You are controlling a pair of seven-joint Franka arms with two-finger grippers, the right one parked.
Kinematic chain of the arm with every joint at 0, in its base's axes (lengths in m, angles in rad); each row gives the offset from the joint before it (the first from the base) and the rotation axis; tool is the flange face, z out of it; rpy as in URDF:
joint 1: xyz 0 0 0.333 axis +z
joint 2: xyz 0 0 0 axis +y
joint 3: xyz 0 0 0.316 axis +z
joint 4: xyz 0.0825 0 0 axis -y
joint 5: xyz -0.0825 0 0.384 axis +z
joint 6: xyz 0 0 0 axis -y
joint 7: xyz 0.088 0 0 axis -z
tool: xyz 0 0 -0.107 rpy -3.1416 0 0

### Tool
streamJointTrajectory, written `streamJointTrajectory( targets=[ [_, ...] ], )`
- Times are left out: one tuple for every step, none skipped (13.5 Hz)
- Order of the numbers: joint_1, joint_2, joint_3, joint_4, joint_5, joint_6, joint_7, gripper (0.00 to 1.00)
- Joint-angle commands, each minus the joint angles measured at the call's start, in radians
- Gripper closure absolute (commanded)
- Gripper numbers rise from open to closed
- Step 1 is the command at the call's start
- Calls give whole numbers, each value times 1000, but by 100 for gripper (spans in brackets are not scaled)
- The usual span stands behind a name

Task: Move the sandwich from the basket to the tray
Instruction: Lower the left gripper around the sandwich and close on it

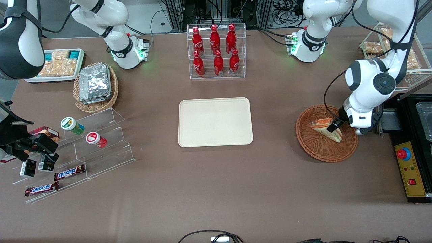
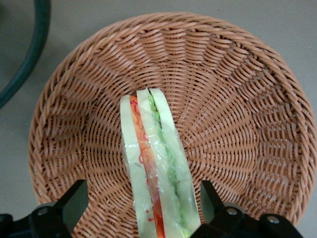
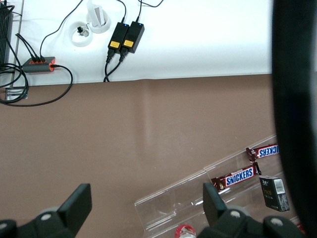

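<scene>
Brown cloth covers the table [image 1: 216, 189], where the cream tray [image 1: 215, 122] is set at the middle. Toward the working arm's end, the sandwich [image 2: 156, 178] is seen lying in the wicker basket [image 2: 237, 99]. The tool [image 2: 143, 201] is held wide over it, one finger on each side, not touching.

A brown bench [image 1: 216, 189] carries everything. At its middle lies the tray [image 1: 215, 122], flat and bare. Toward the working arm's end sits the basket [image 1: 317, 148], with the gripper [image 1: 334, 125] hanging over it, fingers spread either side of the sandwich [image 1: 325, 130]. Farther from the front camera than the tray stands a clear rack of red bottles [image 1: 216, 50]. Toward the parked arm's end rest a tan wicker basket [image 1: 98, 101] and clear stepped shelves [image 1: 84, 152].
</scene>
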Motion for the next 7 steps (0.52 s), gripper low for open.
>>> streamJointTrajectory(
  targets=[
    [4,25,-6,-29,10,75,-49,0],
    [4,40,-6,-31,10,91,-59,0],
    [4,54,-6,-31,10,103,-73,0],
    [4,65,-6,-31,10,112,-84,0],
    [4,74,-6,-31,10,118,-93,0],
    [4,76,-6,-29,10,120,-104,0],
    [4,80,-6,-27,10,120,-122,22]
  ],
)
